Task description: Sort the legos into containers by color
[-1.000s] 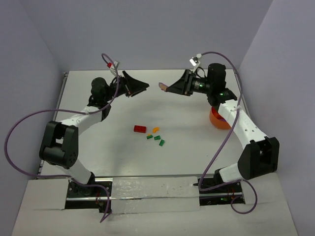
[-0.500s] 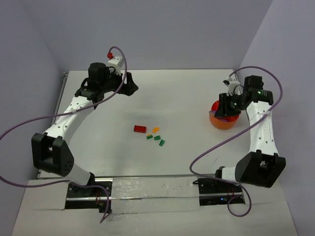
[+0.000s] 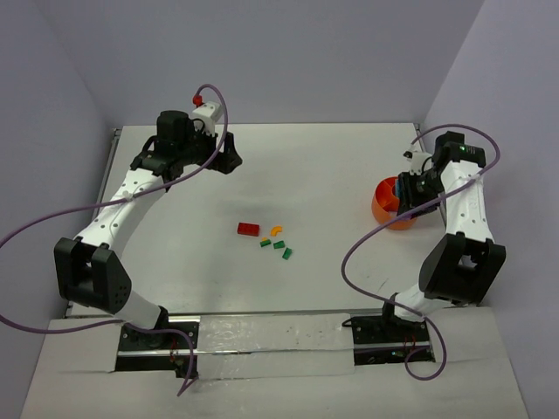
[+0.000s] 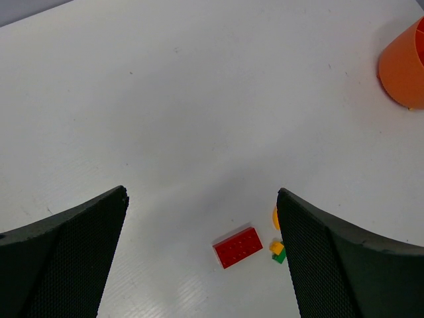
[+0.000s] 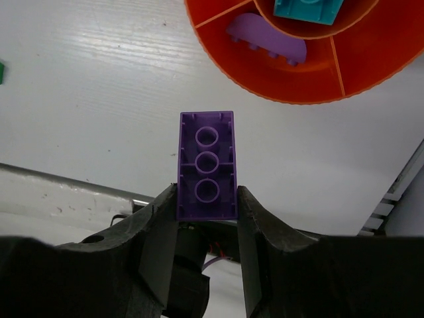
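Purple lego brick (image 5: 207, 152) pinched endwise between the right jaws, hollow underside toward the wrist camera, just short of the orange bowl (image 5: 361, 63) rim in that view, not inside it.

Since a second ago: right arm (image 3: 458, 209) swung from the far middle of the counter (image 3: 332, 175) out to the bowl at the right edge. Left arm (image 3: 131, 196) unfolded along the left side, left jaws at much the same far-left spot, spread wide, holding nothing.

Loose legos unmoved at mid-counter: red brick (image 3: 248, 229), orange curved piece (image 3: 276, 231), three small green pieces (image 3: 279, 245) just near of them.

Inside the divided bowl: teal brick (image 5: 308, 10) in the centre well, purple piece (image 5: 265, 36) in the outer compartment nearest the held brick.
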`<action>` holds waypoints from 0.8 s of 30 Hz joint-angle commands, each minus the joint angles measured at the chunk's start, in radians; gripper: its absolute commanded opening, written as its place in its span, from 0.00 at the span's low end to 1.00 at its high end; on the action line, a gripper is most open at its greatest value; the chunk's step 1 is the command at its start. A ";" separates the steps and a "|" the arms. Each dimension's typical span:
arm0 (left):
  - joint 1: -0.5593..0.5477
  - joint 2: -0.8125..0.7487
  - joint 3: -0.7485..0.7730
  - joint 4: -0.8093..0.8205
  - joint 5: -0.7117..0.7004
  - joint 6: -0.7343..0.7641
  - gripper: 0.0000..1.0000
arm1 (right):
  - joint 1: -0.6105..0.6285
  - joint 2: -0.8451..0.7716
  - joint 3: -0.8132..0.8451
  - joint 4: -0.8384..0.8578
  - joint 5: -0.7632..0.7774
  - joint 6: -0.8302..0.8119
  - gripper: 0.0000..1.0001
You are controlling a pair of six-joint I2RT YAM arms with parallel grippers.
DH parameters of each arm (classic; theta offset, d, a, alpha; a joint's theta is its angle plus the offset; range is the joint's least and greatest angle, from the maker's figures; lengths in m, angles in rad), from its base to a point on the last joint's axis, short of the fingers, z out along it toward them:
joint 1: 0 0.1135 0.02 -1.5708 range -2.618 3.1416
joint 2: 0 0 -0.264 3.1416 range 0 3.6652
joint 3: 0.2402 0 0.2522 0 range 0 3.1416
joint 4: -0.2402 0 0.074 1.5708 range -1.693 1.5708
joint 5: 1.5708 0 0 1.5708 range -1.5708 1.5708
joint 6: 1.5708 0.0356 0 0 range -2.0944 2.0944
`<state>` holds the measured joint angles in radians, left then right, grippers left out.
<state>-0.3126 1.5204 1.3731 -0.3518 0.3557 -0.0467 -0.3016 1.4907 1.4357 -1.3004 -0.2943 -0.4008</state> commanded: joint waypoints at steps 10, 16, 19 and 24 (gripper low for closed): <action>-0.003 -0.007 0.029 -0.022 0.000 -0.004 0.99 | -0.007 0.116 0.120 0.043 0.099 0.089 0.00; -0.003 -0.001 0.034 -0.021 0.002 -0.010 0.99 | -0.006 0.171 0.156 0.038 0.112 0.097 0.00; -0.003 -0.001 0.031 -0.017 -0.001 -0.008 0.99 | -0.005 0.190 0.163 0.032 0.116 0.098 0.00; -0.003 -0.003 0.021 -0.011 -0.002 -0.010 0.99 | -0.005 0.211 0.175 0.039 0.127 0.105 0.00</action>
<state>-0.3126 1.5204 1.3731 -0.3716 0.3553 -0.0479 -0.3019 1.6939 1.5570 -1.2722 -0.1863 -0.3073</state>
